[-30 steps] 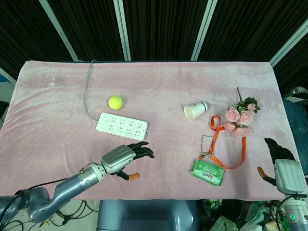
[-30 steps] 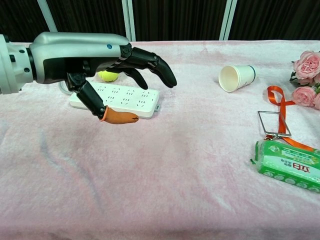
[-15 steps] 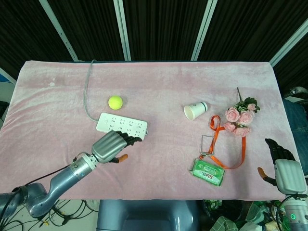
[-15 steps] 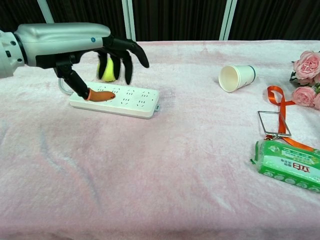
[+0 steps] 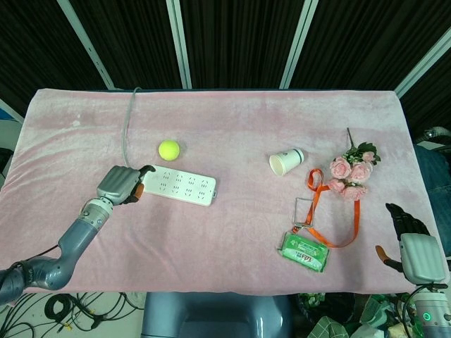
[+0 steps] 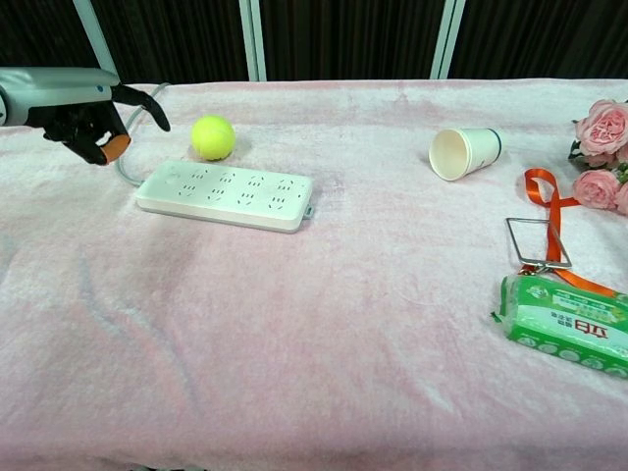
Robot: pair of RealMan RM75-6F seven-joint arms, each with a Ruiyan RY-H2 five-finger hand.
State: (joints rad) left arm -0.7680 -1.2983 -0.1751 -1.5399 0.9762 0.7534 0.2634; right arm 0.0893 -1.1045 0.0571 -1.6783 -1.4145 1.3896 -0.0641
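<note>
Power strip [image 5: 177,185] lies left of centre on the pink surface [image 5: 232,127], tennis ball [image 5: 168,148] just above it. Left hand [image 5: 121,184] hovers at the strip's left end, fingers curled in, holding nothing. Right hand [image 5: 412,243] at lower-right edge, fingers apart, empty.

Silver-grey left hand [image 5: 121,184] with black fingers, orange thumb tip, grey jointed arm, matching right hand [image 5: 416,248]

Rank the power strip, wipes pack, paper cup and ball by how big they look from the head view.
1. Power strip
2. Wipes pack
3. Paper cup
4. Ball

Cup looks clearly bigger than the ball.
</note>
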